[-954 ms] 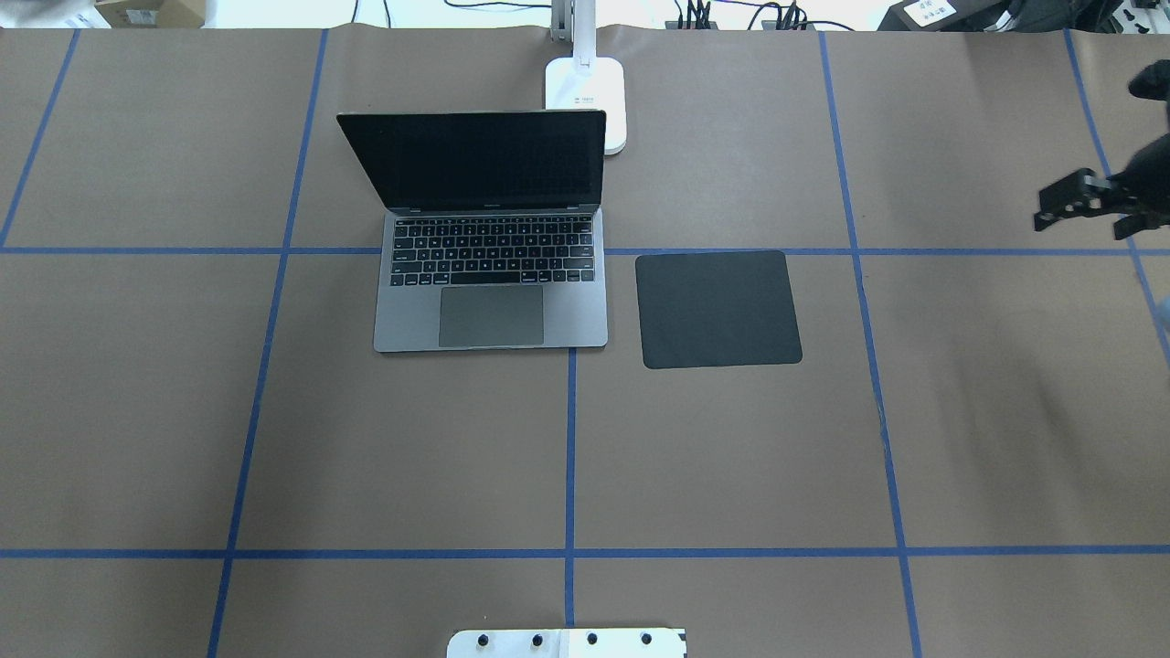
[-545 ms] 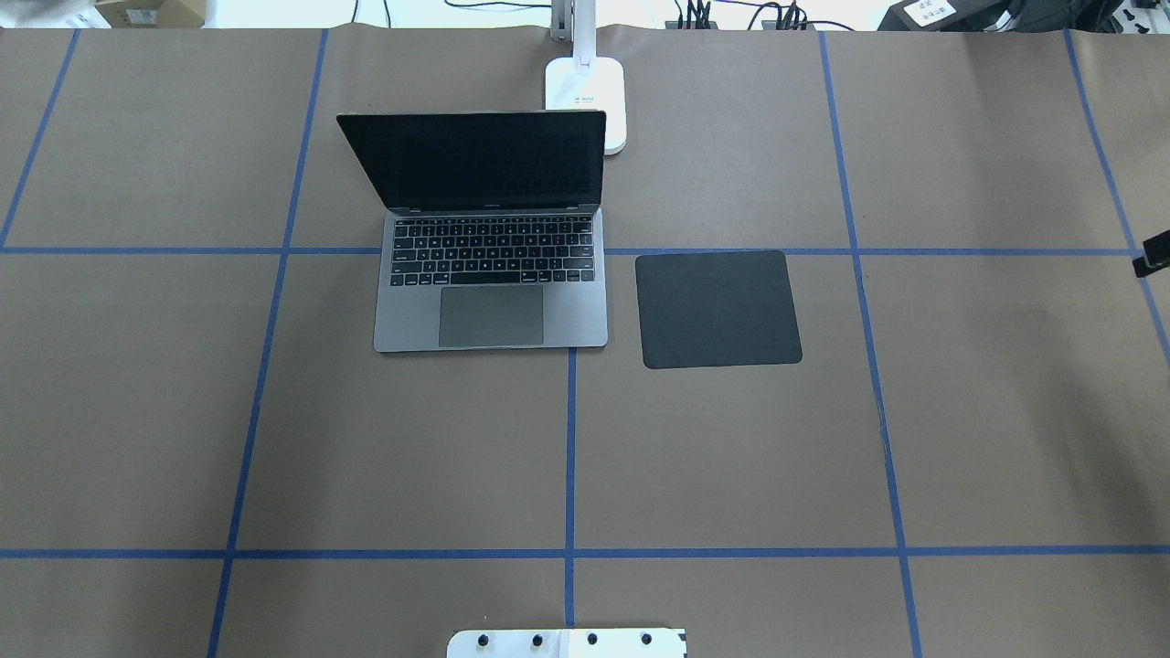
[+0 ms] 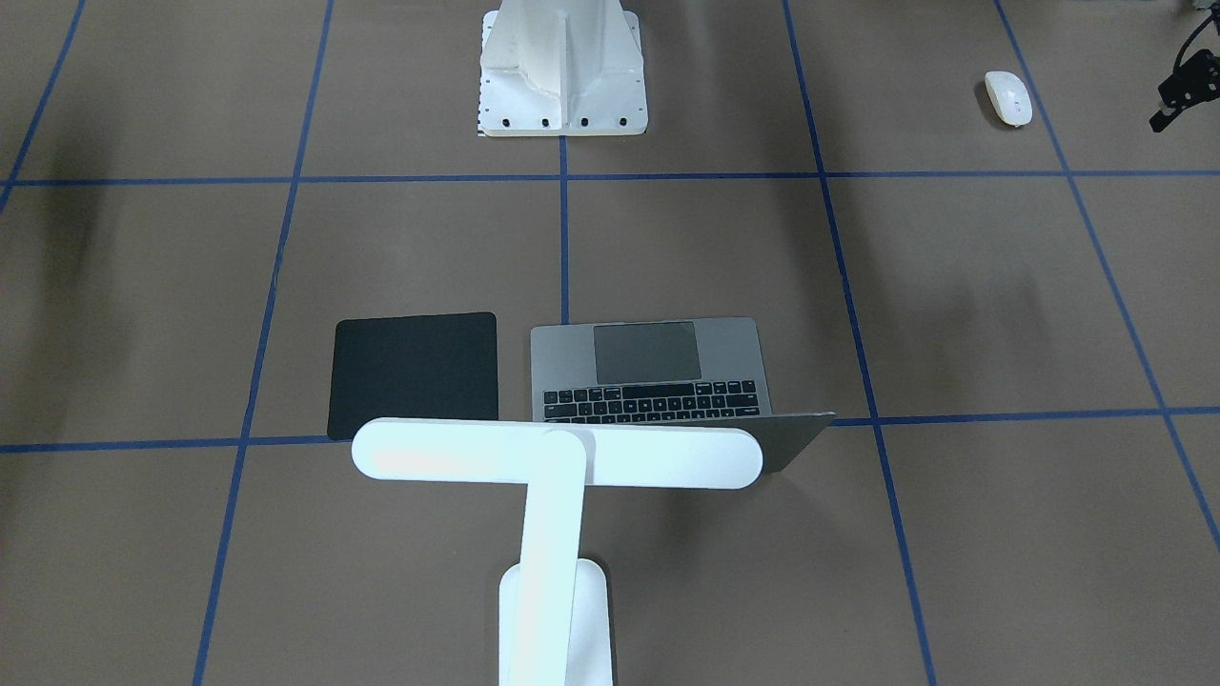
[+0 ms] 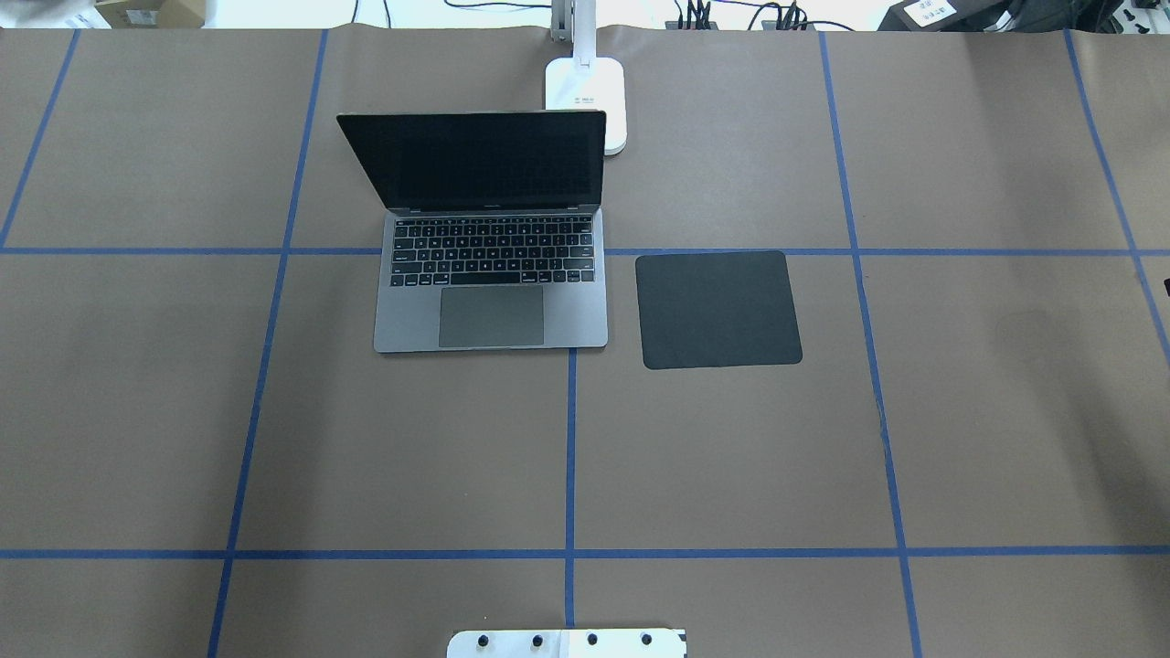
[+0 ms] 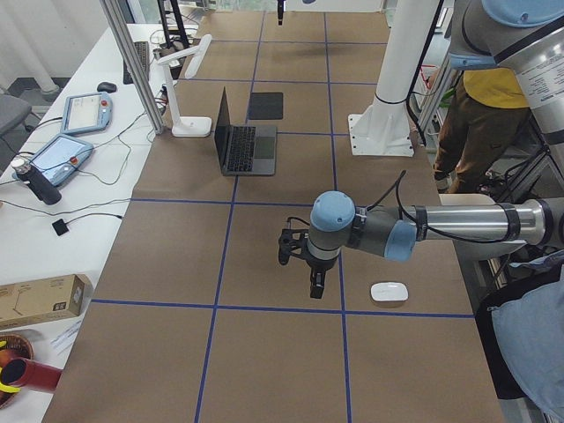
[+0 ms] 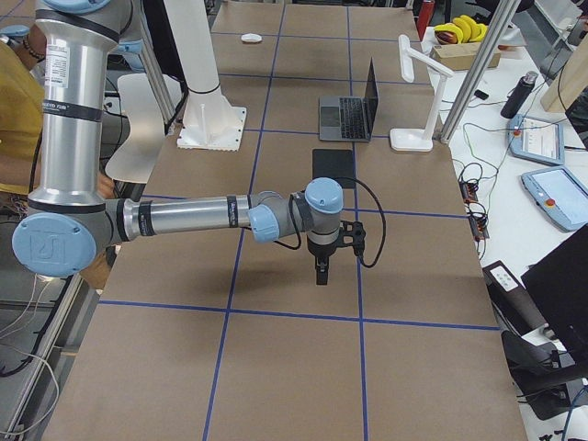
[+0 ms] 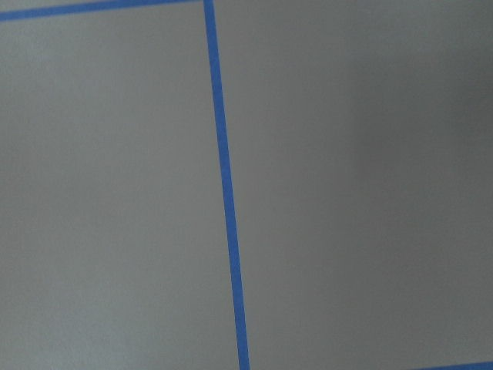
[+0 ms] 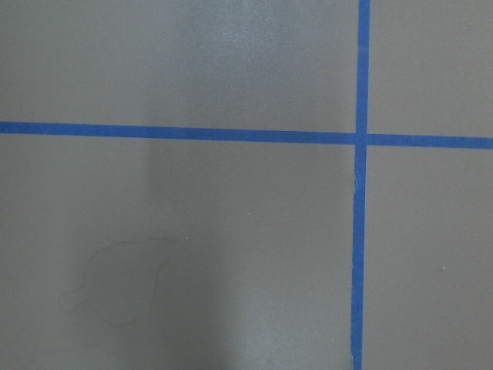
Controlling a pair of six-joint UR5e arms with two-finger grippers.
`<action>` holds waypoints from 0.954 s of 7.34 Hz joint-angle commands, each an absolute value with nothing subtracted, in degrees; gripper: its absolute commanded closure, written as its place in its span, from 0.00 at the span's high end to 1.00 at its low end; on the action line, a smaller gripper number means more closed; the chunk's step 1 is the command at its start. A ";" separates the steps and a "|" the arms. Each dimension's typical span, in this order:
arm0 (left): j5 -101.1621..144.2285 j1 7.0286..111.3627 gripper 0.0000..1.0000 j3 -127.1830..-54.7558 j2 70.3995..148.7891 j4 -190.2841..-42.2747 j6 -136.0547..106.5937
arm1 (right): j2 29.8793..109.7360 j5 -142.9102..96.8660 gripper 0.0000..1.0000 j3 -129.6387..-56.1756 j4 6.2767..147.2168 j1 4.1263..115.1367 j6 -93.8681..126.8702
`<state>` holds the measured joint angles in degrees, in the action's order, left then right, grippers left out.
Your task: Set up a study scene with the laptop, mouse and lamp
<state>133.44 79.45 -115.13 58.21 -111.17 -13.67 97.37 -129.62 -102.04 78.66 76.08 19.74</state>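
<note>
Because the mouse (image 5: 389,292) lies far from the laptop (image 5: 248,146), the left gripper (image 5: 316,289) near it could knock it away. Both it and the right gripper (image 6: 320,273) are open.

The overhead view looks steeply down from behind the robot's base (image 4: 567,643), the laptop (image 4: 491,274) left of centre. The front-facing view looks back from behind the laptop's lid, the lamp (image 3: 558,455) close under the lens; both share the laptop and the black mat (image 4: 717,309) beside it. Each side view looks along the table (image 5: 159,256) from one end, laptop far off. Both wrist views sit close over bare table.
</note>
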 commanded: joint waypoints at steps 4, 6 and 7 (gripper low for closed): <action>131.92 74.71 1.00 -114.96 46.06 -126.99 -22.22 | 97.47 -129.55 1.00 -101.78 78.57 76.03 19.69; 131.84 72.09 1.00 -114.96 45.79 -130.41 -30.28 | 97.38 -129.55 1.00 -101.78 78.57 76.03 19.78; 131.84 68.24 1.00 -114.96 45.79 -134.00 -37.80 | 97.38 -129.55 1.00 -101.69 78.57 76.03 19.78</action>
